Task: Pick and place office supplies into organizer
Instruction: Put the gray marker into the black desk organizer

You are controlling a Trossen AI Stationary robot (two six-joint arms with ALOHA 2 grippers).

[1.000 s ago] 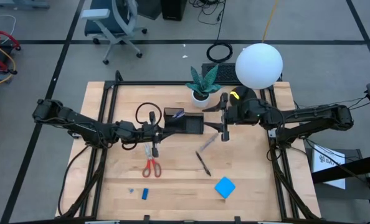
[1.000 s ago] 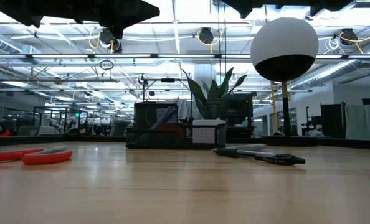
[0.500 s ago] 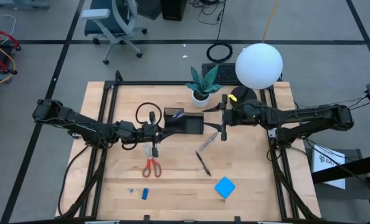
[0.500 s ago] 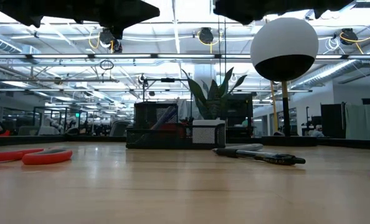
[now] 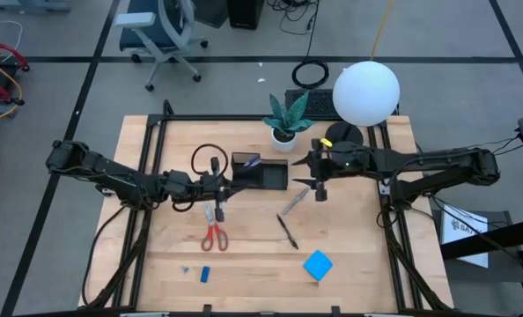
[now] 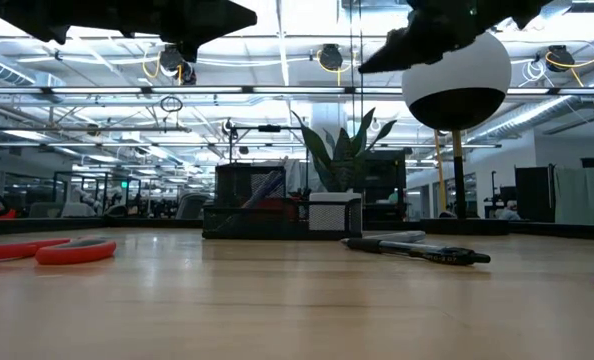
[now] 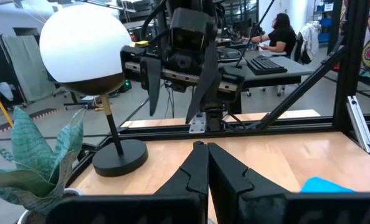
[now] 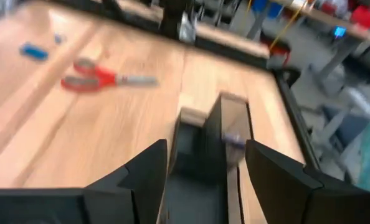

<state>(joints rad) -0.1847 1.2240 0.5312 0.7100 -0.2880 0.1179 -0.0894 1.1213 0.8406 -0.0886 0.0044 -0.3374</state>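
Note:
The black organizer (image 5: pixel 261 174) stands on the table's middle, with a pen (image 6: pixel 270 186) leaning in its taller section. Red-handled scissors (image 5: pixel 213 232) lie nearer the front. A grey pen (image 5: pixel 292 202) and a black pen (image 5: pixel 286 232) lie right of them. A blue square pad (image 5: pixel 318 264) and a small blue eraser-like piece (image 5: pixel 205 274) lie near the front edge. My left gripper (image 5: pixel 235 184) hovers shut and level at the organizer's left end, holding nothing. My right gripper (image 5: pixel 314 174) hangs open above the table at the organizer's right end, tipped down toward the organizer (image 8: pixel 207 143).
A white plant pot (image 5: pixel 283 134) stands just behind the organizer. A lamp with a white globe (image 5: pixel 365 92) stands on its black base (image 7: pixel 119 157) at the far right. The black table frame (image 5: pixel 156 123) runs along the edges. Bare wood lies at the front middle.
My right gripper has tipped its fingers downward toward the organizer and sunk a little, so that it now shows at the top of the low view. Its fingers have stayed open. My left gripper and the objects on the table have kept still.

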